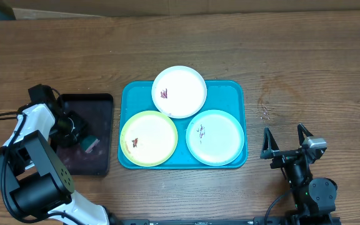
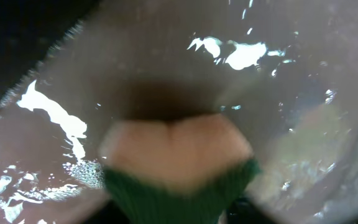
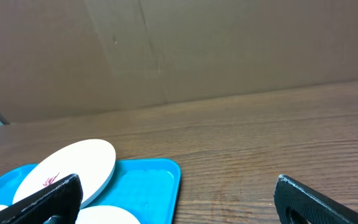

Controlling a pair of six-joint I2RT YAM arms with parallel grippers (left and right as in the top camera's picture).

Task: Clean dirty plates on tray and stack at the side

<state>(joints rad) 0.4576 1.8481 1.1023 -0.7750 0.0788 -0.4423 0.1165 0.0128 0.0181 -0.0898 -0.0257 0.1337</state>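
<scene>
Three plates lie on the turquoise tray [image 1: 232, 94]: a white plate [image 1: 179, 91] at the back with a red smear, a yellow-green rimmed plate [image 1: 149, 138] front left, a pale blue rimmed plate [image 1: 215, 137] front right with a dark smear. My left gripper [image 1: 87, 142] is partly open at a sponge [image 2: 178, 165], green scrub side and tan side, over the wet black tray [image 1: 99, 107]. My right gripper [image 1: 286, 140] is open and empty, right of the turquoise tray. The right wrist view shows the white plate [image 3: 67, 169] and the tray corner [image 3: 148, 183].
The black tray [image 2: 291, 93] holds water and foam. A brown cardboard wall [image 3: 179, 50] stands behind the wooden table [image 1: 305, 69]. A black cable [image 1: 2, 116] runs by the left arm.
</scene>
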